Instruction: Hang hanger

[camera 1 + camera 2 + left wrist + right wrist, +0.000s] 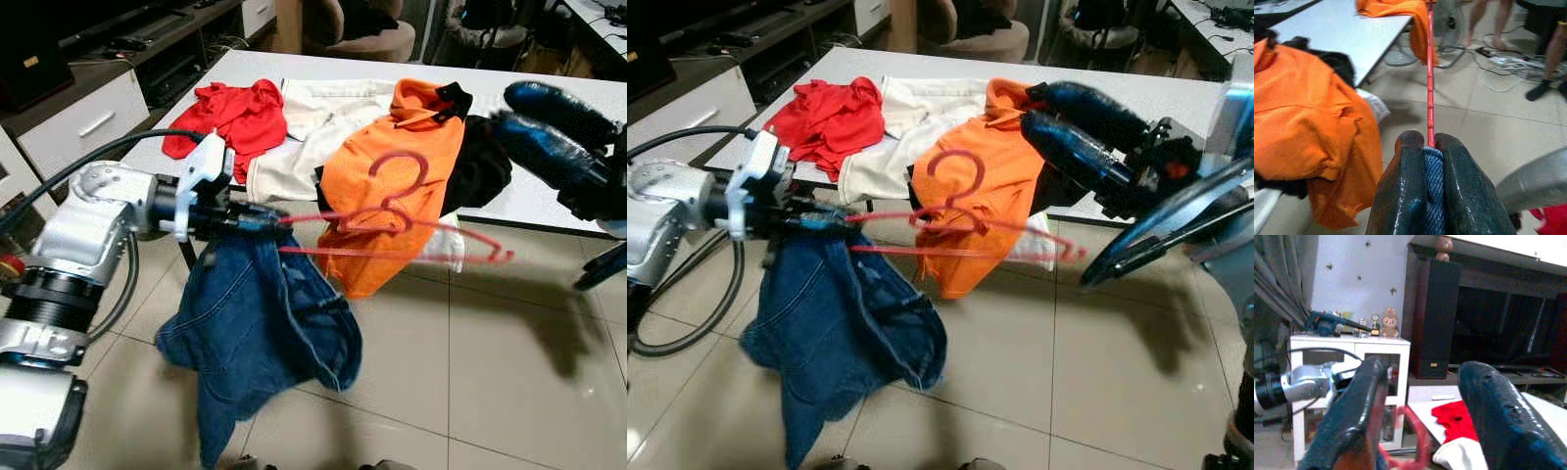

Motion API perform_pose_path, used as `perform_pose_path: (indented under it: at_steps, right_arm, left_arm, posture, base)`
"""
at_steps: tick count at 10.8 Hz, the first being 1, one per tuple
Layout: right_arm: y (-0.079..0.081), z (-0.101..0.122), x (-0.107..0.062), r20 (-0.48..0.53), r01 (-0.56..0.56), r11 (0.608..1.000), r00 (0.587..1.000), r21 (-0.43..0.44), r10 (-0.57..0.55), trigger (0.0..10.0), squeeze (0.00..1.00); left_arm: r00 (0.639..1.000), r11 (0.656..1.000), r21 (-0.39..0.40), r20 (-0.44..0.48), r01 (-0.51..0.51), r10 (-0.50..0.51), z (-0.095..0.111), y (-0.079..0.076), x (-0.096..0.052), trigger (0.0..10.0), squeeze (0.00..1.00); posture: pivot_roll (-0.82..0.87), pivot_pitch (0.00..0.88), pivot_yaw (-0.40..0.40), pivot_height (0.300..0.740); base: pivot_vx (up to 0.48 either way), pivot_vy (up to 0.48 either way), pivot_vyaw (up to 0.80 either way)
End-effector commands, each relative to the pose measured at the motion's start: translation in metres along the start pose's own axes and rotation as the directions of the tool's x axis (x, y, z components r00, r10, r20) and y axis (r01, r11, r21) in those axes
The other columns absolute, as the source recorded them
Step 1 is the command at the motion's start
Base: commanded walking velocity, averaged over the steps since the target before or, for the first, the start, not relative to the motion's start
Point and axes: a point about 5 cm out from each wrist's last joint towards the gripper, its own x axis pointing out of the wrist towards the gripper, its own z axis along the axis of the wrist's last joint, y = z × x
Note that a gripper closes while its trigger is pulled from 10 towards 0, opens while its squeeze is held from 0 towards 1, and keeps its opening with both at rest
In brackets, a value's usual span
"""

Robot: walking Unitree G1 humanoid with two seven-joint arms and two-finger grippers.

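Left gripper (257, 221) is clamped on the near-left end of a red hanger (402, 227) together with a fold of blue denim — in the left wrist view the fingers (1405, 196) press on cloth and red wire alike. That hanger is held in the air above the tiled floor (470, 362), just in front of the table's near edge, with its hook standing up against an orange shirt (397, 176). Blue jeans (260, 333) hang from the hanger's left end, drooping toward the floor. Right gripper (1058, 117) is on the right, with its two black fingers apart and holding nothing — it hovers beyond the hanger's right end. On the white table (549, 196) the orange shirt drapes over the near edge; a black garment (480, 162) lies to its right, a white garment (313, 127) to its left, and a red garment (235, 113) further left. A white drawer cabinet (83, 117) stands at far left.
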Motion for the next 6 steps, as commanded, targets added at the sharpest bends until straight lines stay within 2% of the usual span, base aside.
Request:
perform_pose_path:
  at_steps: [1, 2, 3, 4, 5, 6]
  right_arm:
    - [0.006, 0.005, 0.002, 0.002, -0.010, 1.000, 1.000, -0.010, 0.011, 10.0, 1.00]
    - [0.014, -0.008, 0.006, -0.073, -0.015, 1.000, 0.997, 0.011, 0.016, 10.0, 1.00]
    - [0.020, -0.017, 0.008, -0.117, -0.019, 1.000, 0.993, 0.016, 0.021, 10.0, 1.00]
    - [0.037, -0.058, 0.018, -0.230, 0.038, 0.997, 0.973, 0.065, -0.022, 10.0, 1.00]
    - [0.050, -0.088, 0.028, -0.277, 0.072, 0.991, 0.960, 0.115, -0.038, 10.0, 1.00]
    - [0.053, -0.108, 0.030, -0.316, 0.123, 0.982, 0.946, 0.144, -0.073, 10.0, 1.00]
  left_arm:
    - [0.997, 0.996, 0.042, 0.020, -0.079, 0.078, 0.012, 0.009, -0.006, 0.0, 0.00]
    - [0.975, 0.974, 0.037, 0.038, -0.222, 0.221, 0.011, 0.020, -0.007, 0.0, 0.00]
    - [0.963, 0.964, 0.022, 0.052, -0.265, 0.263, 0.010, 0.022, -0.007, 0.0, 0.00]
    - [0.950, 0.957, -0.004, 0.115, -0.292, 0.290, 0.013, 0.018, -0.006, 0.0, 0.00]
    - [0.935, 0.948, -0.024, 0.159, -0.318, 0.318, 0.017, 0.017, -0.007, 0.0, 0.00]
    - [0.929, 0.945, -0.037, 0.172, -0.325, 0.327, 0.017, 0.016, -0.008, 0.0, 0.00]
  posture:
    - [-0.17, 0.000, 0.047, 0.740]
    - [-0.18, 0.000, 0.051, 0.740]
    - [-0.18, 0.000, 0.054, 0.740]
    - [-0.18, 0.000, 0.054, 0.740]
    - [-0.17, 0.000, 0.058, 0.740]
    - [-0.17, 0.000, 0.059, 0.740]
  base:
    - [0.000, 0.000, 0.00]
    - [0.000, 0.000, 0.00]
    - [0.000, 0.000, 0.00]
    - [0.000, 0.000, 0.00]
    - [0.000, 0.000, 0.00]
    - [0.000, 0.000, 0.00]
